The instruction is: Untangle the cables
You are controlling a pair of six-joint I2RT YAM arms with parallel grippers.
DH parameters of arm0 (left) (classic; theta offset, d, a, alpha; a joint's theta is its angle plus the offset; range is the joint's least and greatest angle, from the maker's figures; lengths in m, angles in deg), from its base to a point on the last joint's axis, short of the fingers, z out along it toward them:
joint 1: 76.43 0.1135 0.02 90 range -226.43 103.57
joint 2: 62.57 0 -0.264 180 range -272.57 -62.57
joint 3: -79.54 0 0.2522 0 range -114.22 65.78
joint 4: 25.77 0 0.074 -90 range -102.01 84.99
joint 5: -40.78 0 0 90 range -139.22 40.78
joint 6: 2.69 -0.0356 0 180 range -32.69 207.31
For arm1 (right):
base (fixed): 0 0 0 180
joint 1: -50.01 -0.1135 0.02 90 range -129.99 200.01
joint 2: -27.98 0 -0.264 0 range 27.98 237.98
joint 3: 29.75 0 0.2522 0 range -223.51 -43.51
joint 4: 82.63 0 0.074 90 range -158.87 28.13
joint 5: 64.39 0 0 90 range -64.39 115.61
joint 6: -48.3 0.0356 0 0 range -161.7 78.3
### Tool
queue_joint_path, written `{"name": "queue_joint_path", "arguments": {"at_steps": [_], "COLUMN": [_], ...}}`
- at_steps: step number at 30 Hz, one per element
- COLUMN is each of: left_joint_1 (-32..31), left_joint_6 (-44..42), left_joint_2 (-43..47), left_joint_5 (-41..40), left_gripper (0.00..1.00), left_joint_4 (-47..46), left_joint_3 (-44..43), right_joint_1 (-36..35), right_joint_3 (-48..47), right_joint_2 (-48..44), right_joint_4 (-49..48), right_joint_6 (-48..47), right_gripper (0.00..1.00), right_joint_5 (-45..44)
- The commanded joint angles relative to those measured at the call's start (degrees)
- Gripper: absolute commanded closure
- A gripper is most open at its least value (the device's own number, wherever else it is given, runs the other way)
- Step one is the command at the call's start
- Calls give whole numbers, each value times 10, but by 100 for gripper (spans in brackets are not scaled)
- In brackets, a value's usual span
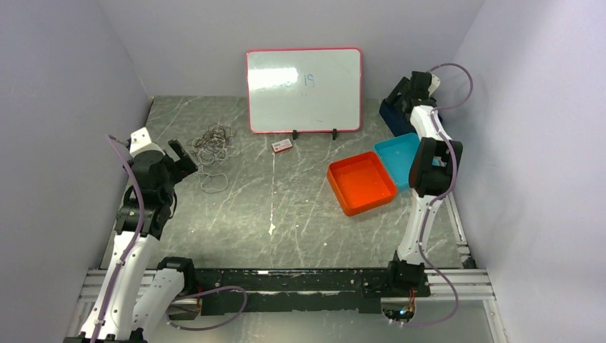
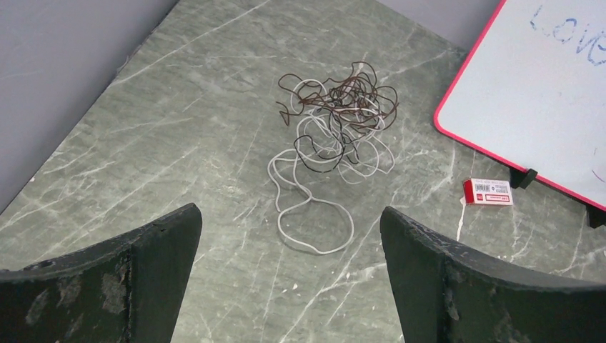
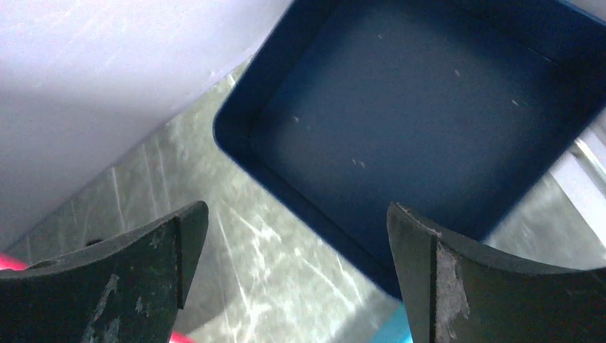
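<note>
— Where are the cables [image 2: 336, 118]?
— On the bench [image 2: 179, 143], straight ahead of your left tool [image 2: 289, 214]. The knot lies farther off; one white loop [image 2: 314, 225] trails toward the tool.
— Is it holding anything?
— No. Both tools are spread wide and hold nothing. Your right tool [image 3: 297, 209] hangs over a dark blue tray [image 3: 429, 107], well apart from the cables. I think the left should go.
— Any words?
— Blue writing on the board [image 2: 543, 86], cut off. The red box [image 2: 488, 192] label is too small to read.
</note>
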Motion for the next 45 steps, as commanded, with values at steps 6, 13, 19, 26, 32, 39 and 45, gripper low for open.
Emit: {"name": "queue_joint_path", "arguments": {"at_steps": [6, 13, 19, 26, 32, 39, 45], "left_joint_1": [7, 7, 7, 7, 7, 7, 7], "left_joint_6": [-9, -8, -8, -9, -9, -8, -8], "left_joint_2": [-7, -14, -15, -19, -20, -20, -21], "left_joint_5": [28, 29, 28, 30, 30, 33, 32], "left_gripper": [0, 0, 0, 0, 0, 0, 0], "left_joint_4": [-27, -30, -30, -31, -30, -29, -26], "left_joint_3": [-9, -11, -11, -11, -12, -12, -12], "right_joint_1": [21, 20, 6, -14, -36, -63, -86], "right_joint_3": [-156, -175, -134, -44, 40, 145, 195], "right_joint_2": [139, 152, 122, 60, -2, -72, -116], "right_joint_4": [39, 104, 142, 132, 135, 108, 113], "right_joint_6": [-75, -84, -110, -112, -110, -114, -122], "right_gripper": [0, 0, 0, 0, 0, 0, 0], "right_joint_5": [114, 121, 156, 194, 191, 190, 186]}}
